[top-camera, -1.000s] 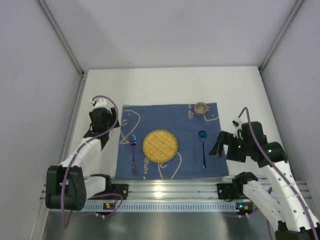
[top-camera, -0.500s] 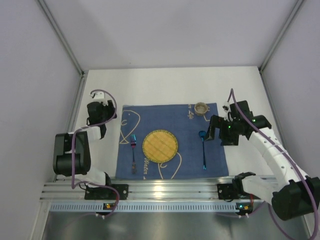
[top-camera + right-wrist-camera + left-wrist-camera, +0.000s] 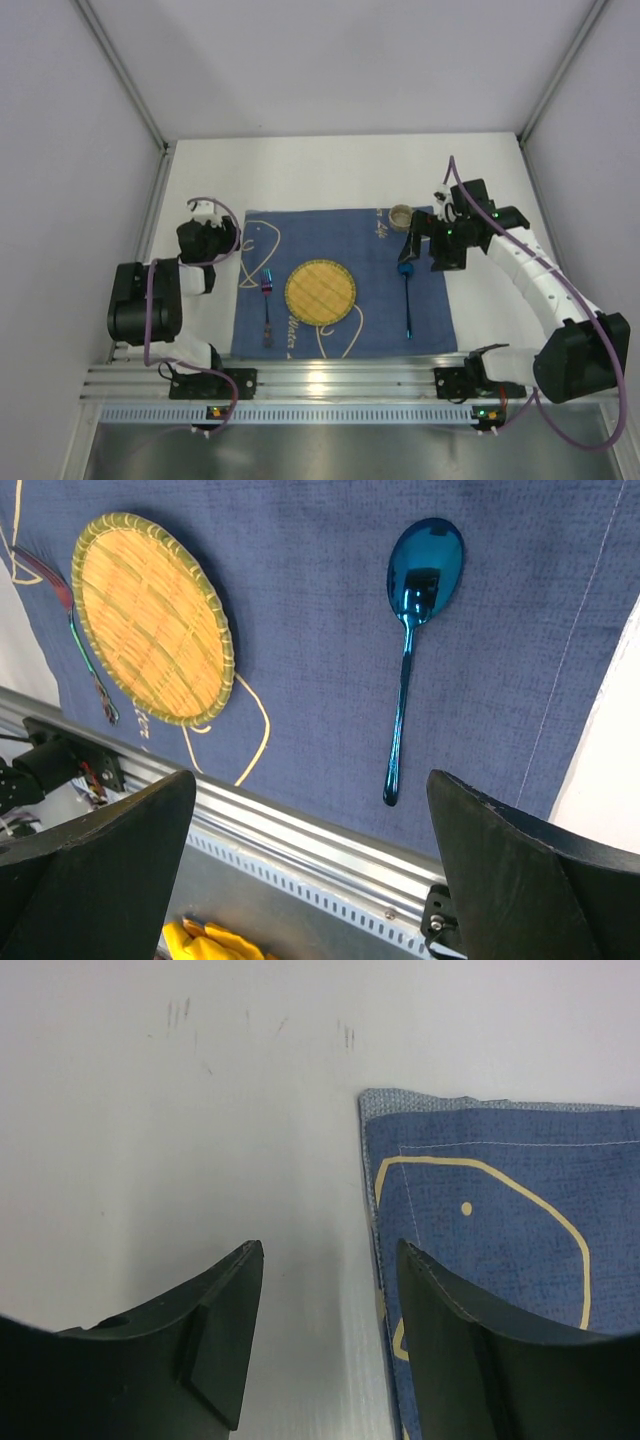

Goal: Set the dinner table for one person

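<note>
The white dinner table [image 3: 330, 170] carries a dark blue placemat [image 3: 340, 225]. On the mat lie a woven yellow plate [image 3: 319, 291], a fork [image 3: 267, 305] to its left, a blue spoon [image 3: 406, 295] to its right and a small cup [image 3: 401, 215] at the far right corner. My left gripper [image 3: 205, 222] is open and empty, low over the bare table beside the mat's far left corner [image 3: 372, 1100]. My right gripper [image 3: 428, 250] is open wide and empty above the mat's right edge, near the cup; its view shows the spoon [image 3: 420, 630] and plate [image 3: 150, 615].
Grey walls close in the table on three sides. A metal rail [image 3: 330, 385] runs along the near edge, also in the right wrist view [image 3: 300, 840]. Something yellow [image 3: 210, 945] lies below the rail.
My right arm moved forward and a little left, from beside the mat's near right to over its right edge by the cup. My left gripper shifted a little near the mat's far left corner.
</note>
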Controlling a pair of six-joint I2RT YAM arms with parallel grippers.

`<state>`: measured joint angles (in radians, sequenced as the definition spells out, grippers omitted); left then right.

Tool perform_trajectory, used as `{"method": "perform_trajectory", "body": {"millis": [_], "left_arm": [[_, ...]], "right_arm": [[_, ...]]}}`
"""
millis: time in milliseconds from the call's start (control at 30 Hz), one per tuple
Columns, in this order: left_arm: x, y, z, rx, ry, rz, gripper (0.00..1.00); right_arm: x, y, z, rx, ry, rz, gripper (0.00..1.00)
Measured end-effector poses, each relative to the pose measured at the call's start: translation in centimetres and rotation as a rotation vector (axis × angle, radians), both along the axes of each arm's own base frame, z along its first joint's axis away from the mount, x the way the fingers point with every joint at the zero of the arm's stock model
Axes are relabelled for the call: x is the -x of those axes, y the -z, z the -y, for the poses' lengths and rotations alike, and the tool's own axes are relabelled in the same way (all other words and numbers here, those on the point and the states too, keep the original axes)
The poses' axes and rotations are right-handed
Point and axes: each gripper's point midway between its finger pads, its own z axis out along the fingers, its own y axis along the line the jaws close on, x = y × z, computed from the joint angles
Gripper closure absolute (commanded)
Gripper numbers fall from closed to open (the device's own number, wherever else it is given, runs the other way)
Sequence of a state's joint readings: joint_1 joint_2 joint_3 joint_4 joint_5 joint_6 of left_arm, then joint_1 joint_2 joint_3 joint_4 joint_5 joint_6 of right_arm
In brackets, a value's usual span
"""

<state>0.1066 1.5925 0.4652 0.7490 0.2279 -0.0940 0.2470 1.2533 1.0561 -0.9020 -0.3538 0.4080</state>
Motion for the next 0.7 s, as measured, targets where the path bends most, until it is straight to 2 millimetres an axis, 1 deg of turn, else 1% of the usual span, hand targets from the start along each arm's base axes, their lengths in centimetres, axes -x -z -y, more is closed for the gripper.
{"method": "perform_trajectory", "body": {"millis": [133, 233, 300, 333, 367, 467, 700], "left_arm": [[0.4, 0.0, 0.3, -0.039, -0.005, 0.031, 0.23], [1.5, 0.5, 1.0, -0.076, -0.03, 0.069, 0.2], [2.2, 1.3, 0.7, -0.094, -0.06, 0.045, 0.17], [2.2, 1.3, 0.4, -0.101, -0.077, 0.048, 0.12], [2.0, 0.9, 0.0, -0.112, -0.096, 0.064, 0.02], [1.6, 0.1, -0.6, -0.126, -0.13, 0.098, 0.02], [1.4, -0.4, -1.1, -0.136, -0.158, 0.117, 0.02]], "right_arm": [[0.2, 0.0, -0.3, -0.005, -0.019, -0.002, 0.0], [0.3, -0.1, -0.4, -0.009, -0.026, 0.002, 0.0], [0.5, -0.4, -0.5, -0.012, -0.032, 0.015, 0.0], [0.5, -0.7, -0.5, -0.014, -0.035, 0.025, 0.0], [0.6, -0.9, -0.5, -0.016, -0.038, 0.037, 0.0], [0.9, -1.8, -0.7, -0.026, -0.051, 0.073, 0.0], [1.7, -3.8, -1.2, -0.055, -0.074, 0.154, 0.0]]}}
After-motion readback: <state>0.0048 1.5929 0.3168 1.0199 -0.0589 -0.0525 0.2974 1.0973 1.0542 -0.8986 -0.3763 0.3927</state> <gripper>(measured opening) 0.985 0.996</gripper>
